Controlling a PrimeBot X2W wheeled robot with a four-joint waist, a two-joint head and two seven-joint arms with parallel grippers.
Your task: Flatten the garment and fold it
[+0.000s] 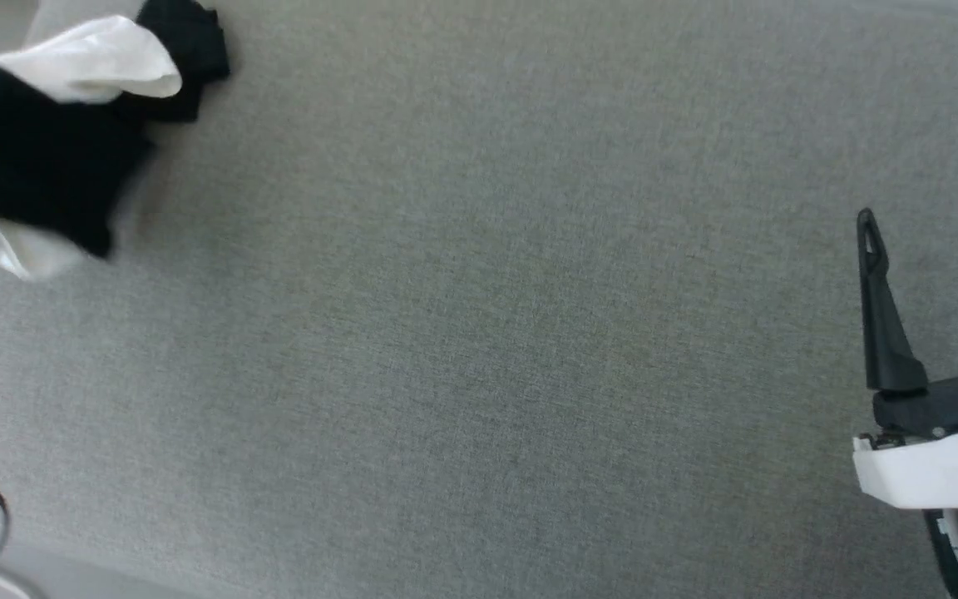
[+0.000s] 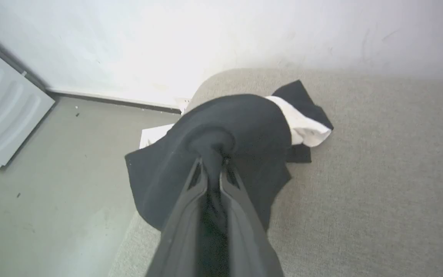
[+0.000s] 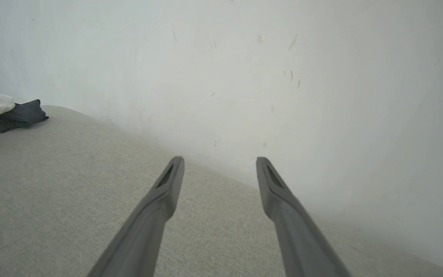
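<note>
Two pincers are over a grey fabric tabletop (image 1: pixel 479 333). Nearest in the head view, the right pincer (image 1: pixel 920 208) sits at the lower right above its white wrist casing. Its two dark fingers point up the view and are spread wide with nothing between them, so it is released. Its own wrist view agrees: the right pincer (image 3: pixel 219 159) is held high over bare tabletop (image 3: pixel 52 184) with its fingers apart, aimed toward the wall (image 3: pixel 244 77). It is well apart from the garment (image 3: pixel 10 115) at the far left edge of that view.

In the left wrist view, the left pincer (image 2: pixel 213 164) reaches forward and down. Its fingers are drawn close together and clenched on a fold of the garment (image 2: pixel 244 127). The black cloth bunches into a small hump just past the tips and drapes down both sides of the fingers.

Past the grip, the garment is a crumpled heap near a rounded corner of the tabletop (image 2: pixel 379 173). It is black on top, with a white fold and another black flap on its far side. In the head view the garment (image 1: pixel 38 158) lies at the upper left, partly blurred, with black and white mixed and nothing spread flat.

Farther off, beside that corner, are the floor (image 2: pixel 52 173), a white ribbed cabinet (image 2: pixel 2 115), a dark skirting (image 2: pixel 110 100) and the pale wall (image 2: pixel 206 38).
</note>
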